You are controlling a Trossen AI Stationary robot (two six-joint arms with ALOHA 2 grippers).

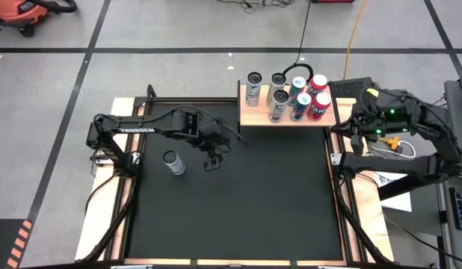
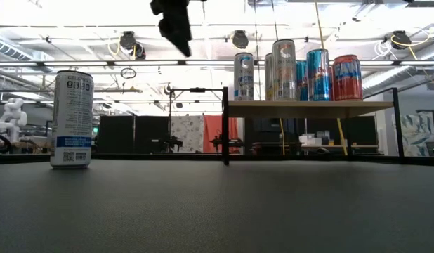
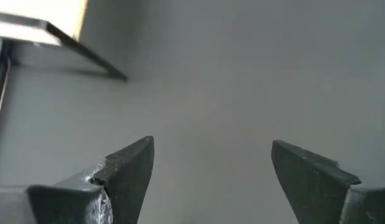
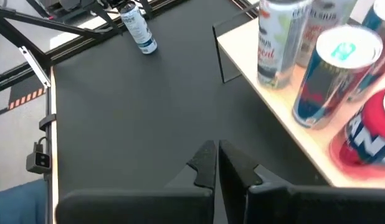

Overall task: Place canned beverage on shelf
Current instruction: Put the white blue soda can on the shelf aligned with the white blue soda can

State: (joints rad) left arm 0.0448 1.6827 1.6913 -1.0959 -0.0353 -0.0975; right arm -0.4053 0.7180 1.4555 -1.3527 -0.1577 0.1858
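Note:
A white and blue can [image 1: 172,162] stands upright on its base on the black mat at the left; it also shows in the low view [image 2: 71,119] and the right wrist view [image 4: 138,29]. The light wooden shelf [image 1: 253,116] at the far edge carries several cans [image 1: 291,96]. My left gripper [image 1: 213,158] is open and empty, raised above the mat to the right of the can; its fingers show apart in the left wrist view [image 3: 211,168]. My right gripper [image 4: 217,163] is shut and empty at the table's right side, beside the shelf.
The shelf [image 2: 308,107] stands on thin black legs above the mat. A wooden frame [image 1: 343,202] borders the black mat [image 1: 238,202]. Cables and a yellow plug [image 1: 395,143] lie right of the table.

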